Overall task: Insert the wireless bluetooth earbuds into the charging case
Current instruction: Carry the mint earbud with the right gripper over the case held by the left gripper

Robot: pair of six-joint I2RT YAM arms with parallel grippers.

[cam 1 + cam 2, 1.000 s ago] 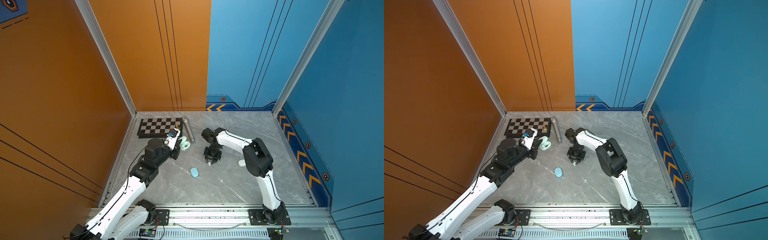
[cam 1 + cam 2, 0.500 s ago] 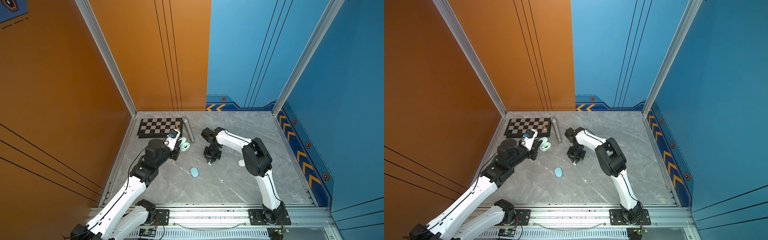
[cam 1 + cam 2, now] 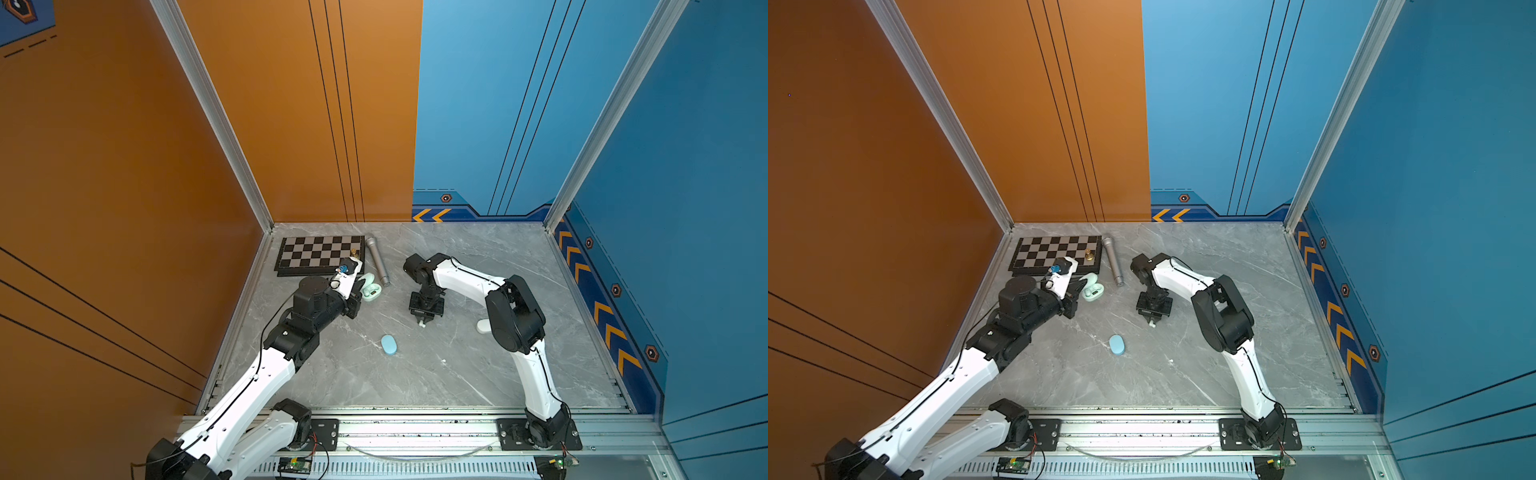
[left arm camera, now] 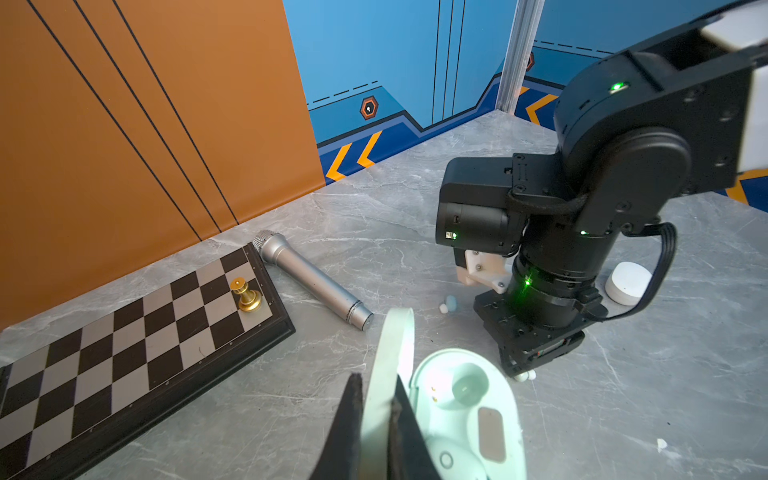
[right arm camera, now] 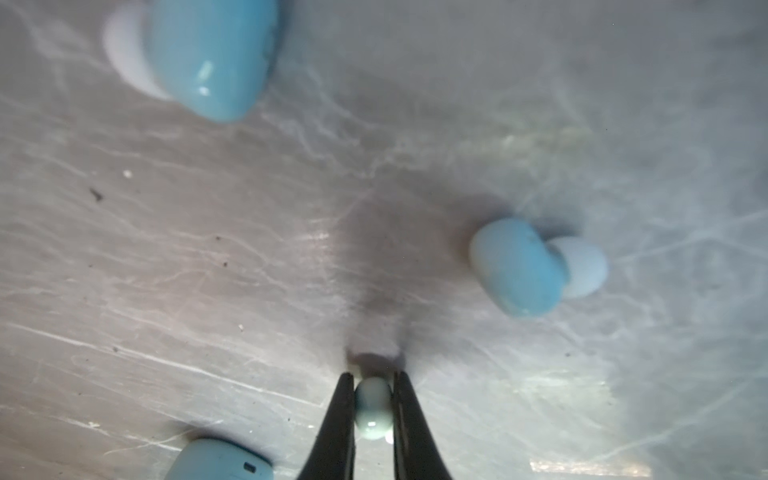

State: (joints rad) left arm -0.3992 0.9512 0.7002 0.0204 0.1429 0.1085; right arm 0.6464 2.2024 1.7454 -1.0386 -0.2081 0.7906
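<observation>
Nearest, a blue case (image 3: 389, 344) lies shut on open worktop (image 3: 457, 374). Beyond, the right fingers (image 5: 338, 415) pinch a pale earbud (image 5: 373, 409), with a blue earbud (image 5: 517, 266) loose nearby. Farther, the left fingers (image 4: 347, 424) clamp the lid (image 4: 395, 332) of the mint charging case (image 4: 469, 419), beside the chessboard (image 4: 124, 353).

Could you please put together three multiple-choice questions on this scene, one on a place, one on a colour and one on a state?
1. Where does the microphone lie relative to the chessboard?
A. on top of it
B. beside it, on the table
C. under it

2. What colour is the closed oval case lying alone mid-table?
A. red
B. black
C. pale blue

3. What is the right tool doing?
A. standing open above nothing
B. shut on a pale mint earbud
C. gripping the microphone

Answers: 1 B, it lies along the board's edge in both top views; 2 C, it is plainly blue in both top views; 3 B, the right wrist view shows the bud pinched in it.
</observation>
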